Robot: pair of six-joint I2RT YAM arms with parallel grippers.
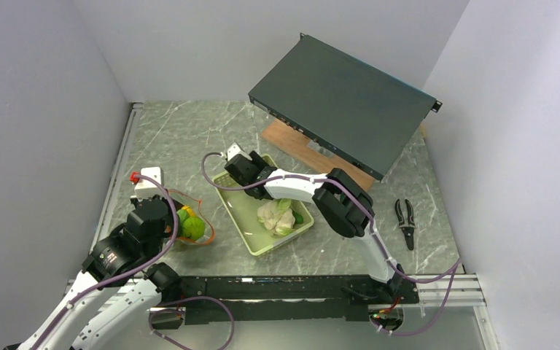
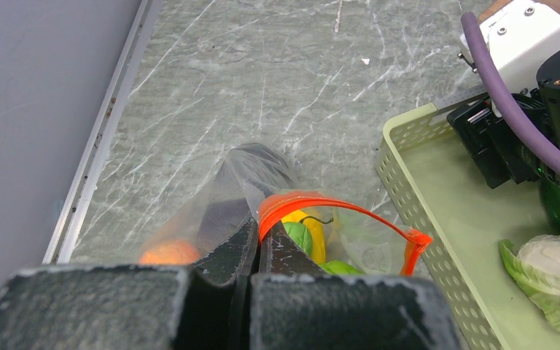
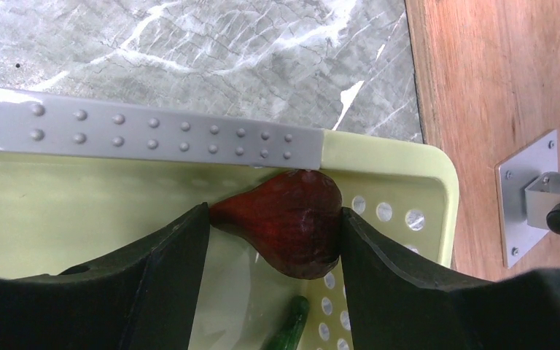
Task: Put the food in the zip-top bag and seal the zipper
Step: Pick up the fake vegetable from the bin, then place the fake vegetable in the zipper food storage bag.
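Note:
The clear zip-top bag (image 2: 251, 171) lies left of the pale green basket (image 1: 242, 208). Its red-orange zipper (image 2: 350, 210) stands open in a loop. My left gripper (image 2: 257, 227) is shut on the bag's rim at the zipper. Inside the bag I see the yellow corn (image 2: 310, 232), the green pepper (image 2: 344, 268) and the orange peach (image 2: 168, 253). My right gripper (image 3: 273, 219) is down in a far corner of the basket (image 3: 80, 211), shut on the dark red onion. The cucumber (image 3: 289, 332) and the cauliflower (image 1: 277, 216) lie in the basket.
A black rack unit (image 1: 343, 102) leans on a wooden board (image 1: 289, 141) behind the basket. Black pliers (image 1: 406, 220) lie at the right. A white block with a red plug (image 1: 146, 179) sits on my left wrist. Grey walls close in on both sides.

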